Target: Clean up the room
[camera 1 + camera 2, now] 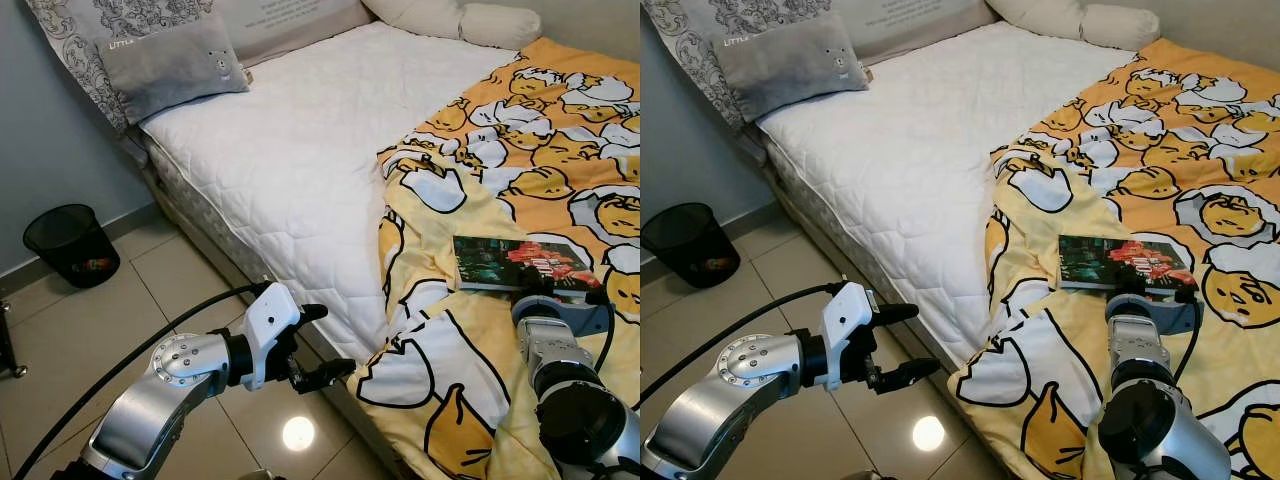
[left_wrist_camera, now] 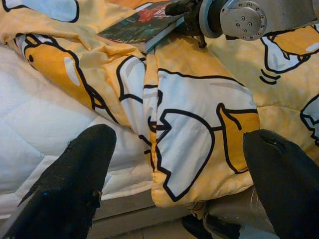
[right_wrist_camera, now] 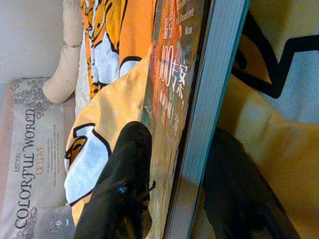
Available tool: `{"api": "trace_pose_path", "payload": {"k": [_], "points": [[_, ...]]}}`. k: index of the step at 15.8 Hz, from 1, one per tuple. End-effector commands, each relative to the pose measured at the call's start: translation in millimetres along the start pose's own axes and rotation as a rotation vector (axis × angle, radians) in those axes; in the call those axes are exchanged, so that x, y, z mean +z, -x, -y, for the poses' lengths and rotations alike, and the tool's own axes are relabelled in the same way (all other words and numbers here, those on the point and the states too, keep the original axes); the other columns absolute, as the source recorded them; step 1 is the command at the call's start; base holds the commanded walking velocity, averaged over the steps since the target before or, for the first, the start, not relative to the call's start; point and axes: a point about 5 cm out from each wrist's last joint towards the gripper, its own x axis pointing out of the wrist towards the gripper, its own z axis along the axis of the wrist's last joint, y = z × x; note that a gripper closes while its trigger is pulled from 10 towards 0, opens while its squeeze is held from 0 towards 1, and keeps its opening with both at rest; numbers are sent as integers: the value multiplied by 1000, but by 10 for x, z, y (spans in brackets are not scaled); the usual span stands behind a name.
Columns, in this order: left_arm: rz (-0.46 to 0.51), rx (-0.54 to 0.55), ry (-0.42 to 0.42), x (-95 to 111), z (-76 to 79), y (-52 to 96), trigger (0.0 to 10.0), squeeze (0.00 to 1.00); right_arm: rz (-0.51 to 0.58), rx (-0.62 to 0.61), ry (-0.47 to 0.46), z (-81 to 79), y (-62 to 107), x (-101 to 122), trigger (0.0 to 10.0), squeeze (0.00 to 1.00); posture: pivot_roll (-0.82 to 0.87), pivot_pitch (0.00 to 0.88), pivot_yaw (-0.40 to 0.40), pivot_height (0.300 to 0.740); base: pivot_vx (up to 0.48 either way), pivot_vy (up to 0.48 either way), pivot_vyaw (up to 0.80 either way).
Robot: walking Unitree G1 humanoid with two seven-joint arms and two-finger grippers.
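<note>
The right gripper (image 3: pixel 172 199) has its two black fingers (image 3: pixel 122 189) on both sides of a book (image 1: pixel 520 265): one finger lies on the cover, the other goes under the book, so the jaws are closing on its near edge. The pages' edge runs between the fingers in the right wrist view. The book lies flat on a yellow blanket (image 1: pixel 560 130) with a cartoon print, on the bed, and the gripper meets it at the side closest to the robot. The cover is dark with red and green parts and some printed characters.

The left gripper (image 1: pixel 325 343) is held in the air over the tiled floor (image 1: pixel 130 290), just beside the bed's edge. Its fingers (image 2: pixel 75 179) are spread wide and hold nothing. Directly in front of these open jaws hangs the folded corner of the blanket, which falls over the side of the white mattress (image 1: pixel 300 140). Beyond that corner, in the left wrist view, the book and the right arm's wrist can be seen.

Farther from both grippers, at the head of the bed, a grey pillow (image 1: pixel 170 65) leans on a patterned cushion (image 1: pixel 70 40). A cream pillow (image 1: pixel 500 25) lies at the far corner. On the floor, well apart to the left of the left gripper, stands a black mesh wastebasket (image 1: pixel 70 243) near the grey wall (image 1: pixel 40 140).
</note>
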Motion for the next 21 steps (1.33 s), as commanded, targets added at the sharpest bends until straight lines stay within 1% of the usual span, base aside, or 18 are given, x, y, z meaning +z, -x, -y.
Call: {"api": "trace_pose_path", "payload": {"k": [1, 4, 5, 6, 7, 8, 9, 10, 11, 13, 14, 15, 16, 17, 18, 19, 20, 21], "points": [[4, 15, -19, 46, -39, 17, 10000, 0, -5, 10, 15, -57, -17, 3, 0, 0, -56, 0, 71, 740, 0, 0, 0], [6, 10, -23, 50, -39, 2, 10000, 0, 1, 8, 14, -29, -10, 21, 0, 0, -63, 0, 77, 740, 0, 0, 0], [8, 11, -25, 51, -50, 4, 10000, 0, 6, 11, 33, -17, -6, 34, 0, 0, -73, 0, 85, 740, 0, 0, 0], [9, 12, -25, 51, -57, 6, 10000, 0, 9, 19, 22, -19, -5, 42, 0, 0, -75, 0, 87, 740, 0, 0, 0], [11, 17, -25, 50, -75, 15, 10000, 0, 19, 35, 8, -21, -2, 62, 0, 0, -85, 0, 96, 740, 0, 0, 0], [14, 21, -25, 52, -85, 17, 10000, 0, 26, 43, 13, -19, 0, 83, 0, 0, -88, 0, 97, 740, 0, 0, 0], [27, 36, -22, 68, -107, 14, 10000, 0, 46, 77, 5, -25, 6, 156, 0, 0, -93, 0, 100, 740, 0, 0, 0], [47, 58, -12, 89, -125, 11, 10000, 0, 61, 117, -1, -46, 12, 224, 0, 0, -93, 0, 98, 740, 0, 0, 0], [63, 96, 0, 94, -149, 21, 10000, 0, 65, 183, 32, -116, 21, 284, 0, 0, -92, 0, 91, 740, 0, 0, 0], [72, 136, 5, 87, -176, 42, 10000, 0, 66, 238, 57, -194, 36, 326, 0, 0, -91, 0, 75, 740, 0, 0, 0], [78, 212, 6, 77, -213, 59, 10000, 0, 84, 293, 91, -293, 76, 399, 0, 0, -84, 0, 64, 740, 0, 0, 0], [95, 337, 12, 69, -285, 94, 10000, 0, 110, 369, 144, -435, 168, 471, 0, 0, -76, 0, 51, 740, 0, 0, 0], [108, 441, 10, 69, -341, 131, 10000, 0, 141, 403, 228, -526, 260, 514, 0, 0, -77, 0, 48, 740, 0, 0, 0], [104, 510, 9, 70, -384, 154, 10000, 0, 173, 413, 321, -579, 304, 526, 0, 0, -74, 0, 43, 740, 0, 0, 0], [103, 596, 7, 77, -451, 185, 10000, 0, 211, 431, 436, -663, 364, 512, 0, 0, -68, 0, 42, 740, 0, 0, 0], [120, 663, 5, 91, -504, 215, 10000, 0, 203, 478, 539, -779, 436, 423, 0, 0, -78, 0, 55, 740, 0, 0, 0], [127, 709, -2, 97, -529, 235, 10000, 0, 189, 532, 669, -893, 521, 286, 0, 0, -81, 0, 62, 740, 0, 0, 0], [129, 723, 3, 92, -527, 238, 10000, 0, 189, 544, 723, -930, 561, 222, 0, 0, -81, 0, 63, 740, 0, 0, 0]]}}
